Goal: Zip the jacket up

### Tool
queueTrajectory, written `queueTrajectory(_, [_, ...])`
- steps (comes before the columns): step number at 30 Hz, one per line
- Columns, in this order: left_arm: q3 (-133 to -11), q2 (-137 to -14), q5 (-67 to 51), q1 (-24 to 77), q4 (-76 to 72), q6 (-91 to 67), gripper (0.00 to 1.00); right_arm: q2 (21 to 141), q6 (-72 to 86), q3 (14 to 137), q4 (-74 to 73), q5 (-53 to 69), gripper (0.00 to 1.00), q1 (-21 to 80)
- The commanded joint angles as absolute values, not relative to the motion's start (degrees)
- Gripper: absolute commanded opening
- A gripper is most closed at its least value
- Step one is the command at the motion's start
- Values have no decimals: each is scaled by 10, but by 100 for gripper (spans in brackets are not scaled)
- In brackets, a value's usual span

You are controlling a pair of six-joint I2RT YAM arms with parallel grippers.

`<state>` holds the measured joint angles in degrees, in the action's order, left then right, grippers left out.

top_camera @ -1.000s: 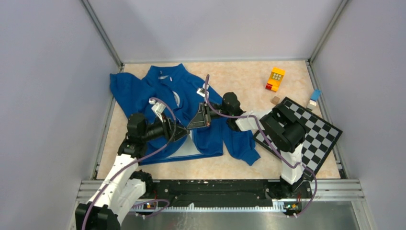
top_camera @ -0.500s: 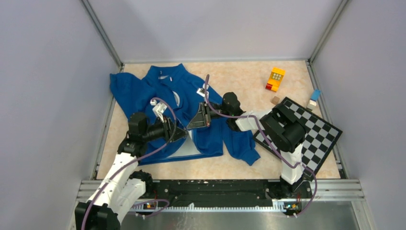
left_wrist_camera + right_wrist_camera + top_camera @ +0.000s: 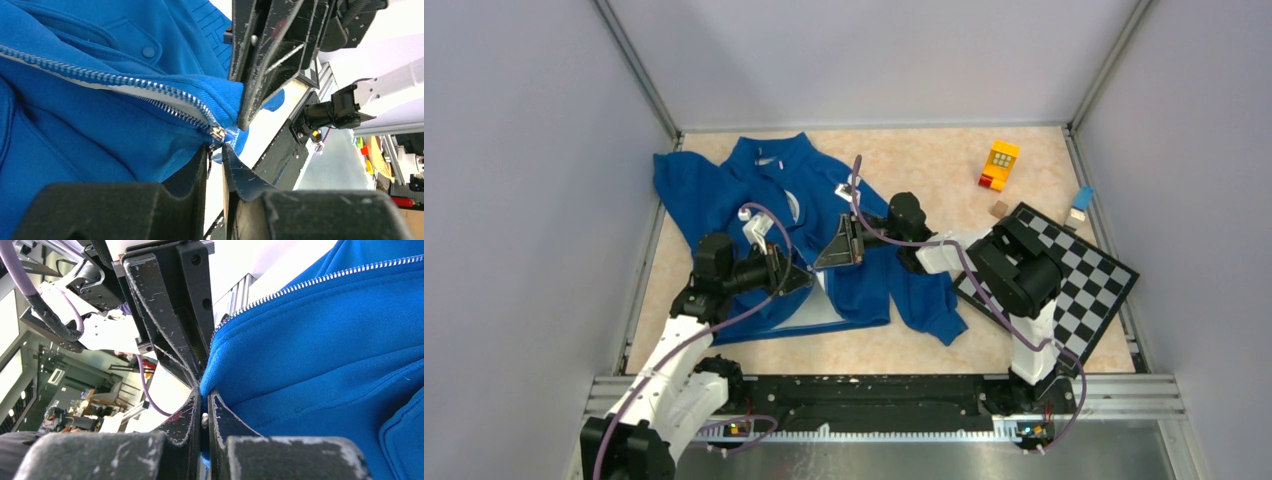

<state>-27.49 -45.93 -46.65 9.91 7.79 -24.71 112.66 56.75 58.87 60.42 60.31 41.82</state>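
Note:
The royal-blue jacket (image 3: 764,190) lies spread on the table's left half, front open, pale lining showing by its hem. My right gripper (image 3: 821,264) is shut on the hem at the zipper's bottom end; blue fabric (image 3: 325,340) fills its view, pinched between the fingers (image 3: 202,395). My left gripper (image 3: 809,277) faces it, tip to tip. In the left wrist view the metal slider (image 3: 218,133) sits at the bottom of the zipper teeth (image 3: 125,82). Its pull tab hangs between my left jaws (image 3: 215,150), which stand a narrow gap apart.
A black-and-white checkerboard (image 3: 1074,275) lies at the right under the right arm. A yellow toy block (image 3: 1001,165), a small brown cube (image 3: 999,209) and a small blue item (image 3: 1081,200) sit at the back right. Grey walls enclose the table.
My left arm has shifted slightly down while its gripper stays at the slider. The right arm and the jacket have not visibly moved.

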Motion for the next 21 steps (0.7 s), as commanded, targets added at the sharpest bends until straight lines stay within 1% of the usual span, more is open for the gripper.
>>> queueTrajectory(1, [-304,-471,-443,101,95,-237,19,1098,566,596,640,599,0,419])
queueTrajectory(5, [-308,-471,-436,101,101,-237,16,1097,566,595,640,599,0,419])
queueTrajectory(11, [-330,-471,-420,101,144,-236,5,1098,554,595,626,592,0,419])
queueTrajectory(17, [-376,-501,-426,102,215,-214,5,1097,536,600,601,588,0,419])
queueTrajectory(21, [-397,-513,-424,101,258,-192,3,1096,534,602,598,587,0,419])
